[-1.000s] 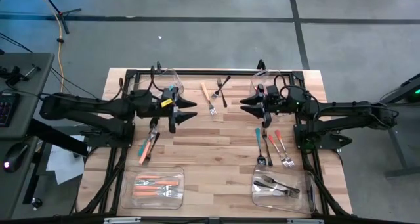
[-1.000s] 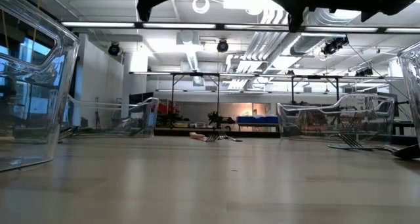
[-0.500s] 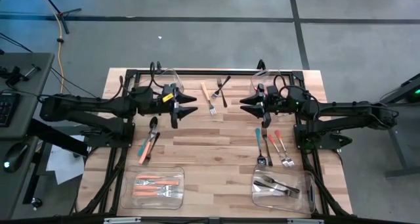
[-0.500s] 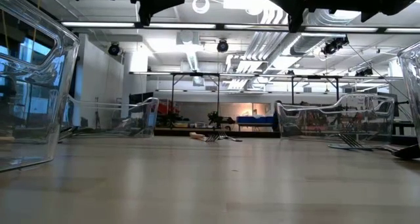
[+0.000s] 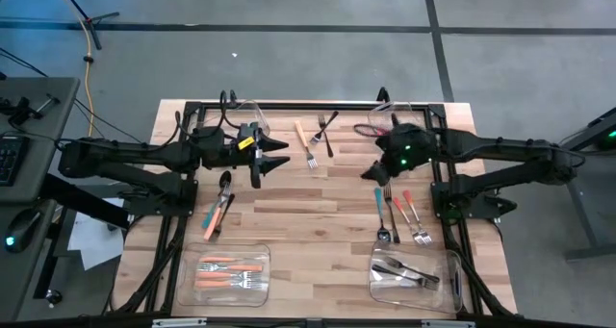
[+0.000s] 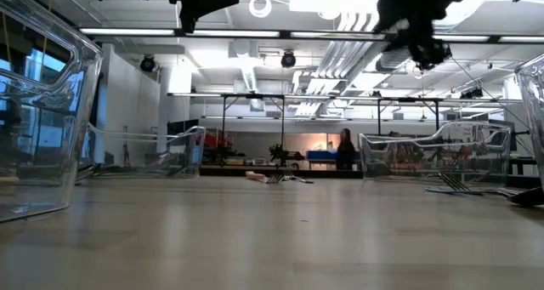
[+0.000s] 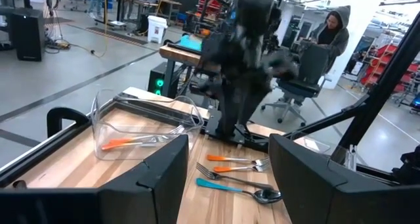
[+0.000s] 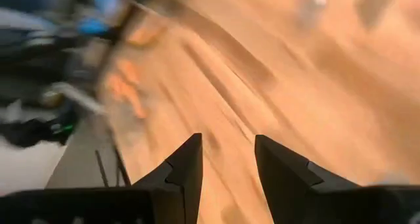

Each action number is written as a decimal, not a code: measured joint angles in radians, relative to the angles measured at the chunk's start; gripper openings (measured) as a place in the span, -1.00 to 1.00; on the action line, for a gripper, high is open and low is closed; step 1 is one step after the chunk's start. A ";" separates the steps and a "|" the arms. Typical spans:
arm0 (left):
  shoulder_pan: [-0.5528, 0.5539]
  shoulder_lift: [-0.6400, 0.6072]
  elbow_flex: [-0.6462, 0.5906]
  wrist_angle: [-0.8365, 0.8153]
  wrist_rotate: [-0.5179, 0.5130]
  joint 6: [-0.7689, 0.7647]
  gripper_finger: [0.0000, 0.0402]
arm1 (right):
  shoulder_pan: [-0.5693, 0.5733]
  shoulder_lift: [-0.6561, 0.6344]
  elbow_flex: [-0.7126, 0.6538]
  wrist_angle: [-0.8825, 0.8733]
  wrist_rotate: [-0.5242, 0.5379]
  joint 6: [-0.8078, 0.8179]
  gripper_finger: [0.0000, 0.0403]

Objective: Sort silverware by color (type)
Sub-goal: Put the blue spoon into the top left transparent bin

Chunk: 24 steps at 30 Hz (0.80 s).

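Mostly the right wrist view is smeared, so only wood grain and orange streaks show past the right gripper (image 8: 226, 161), whose fingers stand a little apart and hold nothing; in the low view both grippers are cut off at the top edge. On the wooden table (image 5: 318, 198) the silverware (image 5: 397, 213) lies scattered, some in the clear bins (image 5: 233, 271) at the near edge, and the left gripper (image 5: 274, 155) hovers half open and empty above the table. Beyond the table a workshop room with a seated person (image 7: 330, 32) is visible.
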 joint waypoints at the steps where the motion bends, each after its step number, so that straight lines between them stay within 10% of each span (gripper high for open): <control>1: 0.000 0.000 0.000 0.000 0.000 0.000 -0.01 | 0.008 0.019 0.013 -0.063 0.007 0.065 -0.38; 9: 0.000 0.000 0.000 0.000 0.000 0.000 -0.01 | 0.126 0.158 -0.035 -0.280 0.024 0.372 -0.38; 24: 0.000 0.000 0.000 -0.001 0.001 -0.001 -0.01 | 0.257 0.371 -0.154 -0.131 0.020 0.566 -0.38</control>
